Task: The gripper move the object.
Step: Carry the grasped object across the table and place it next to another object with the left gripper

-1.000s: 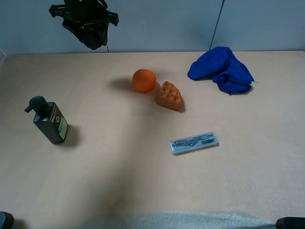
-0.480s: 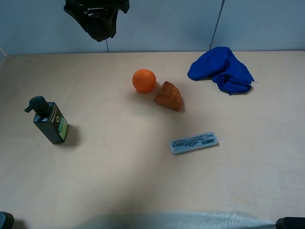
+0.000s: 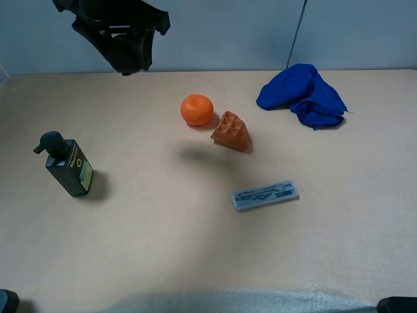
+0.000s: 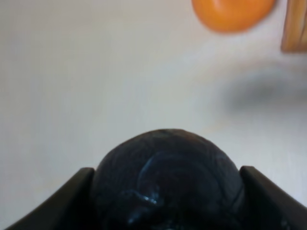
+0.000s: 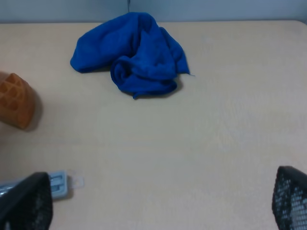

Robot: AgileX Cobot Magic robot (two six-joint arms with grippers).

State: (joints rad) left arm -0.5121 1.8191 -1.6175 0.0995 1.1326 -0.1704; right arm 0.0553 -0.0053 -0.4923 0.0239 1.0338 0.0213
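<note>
The tan table (image 3: 163,254) fills the scene; its near edge is cut off. The left gripper (image 3: 122,49) hangs high over the far left, its top cropped. In the left wrist view its 2 fingers (image 4: 67,203) are pinched on the black ball (image 4: 165,167), which is held clear of the table. From the high camera the ball cannot be told from the dark claw.

A crumpled blue cloth (image 3: 303,94) lies far right. A dark green pump bottle (image 3: 68,166) stands upright at the left; its green label is too small to read. A clear case (image 3: 266,195) of tools lies right of centre, with no legible writing. A brown grid-patterned wedge (image 3: 230,132) sits just beside the orange (image 3: 197,109).

The right gripper (image 5: 156,203) shows only 2 fingertips, spread wide and holding nothing.
</note>
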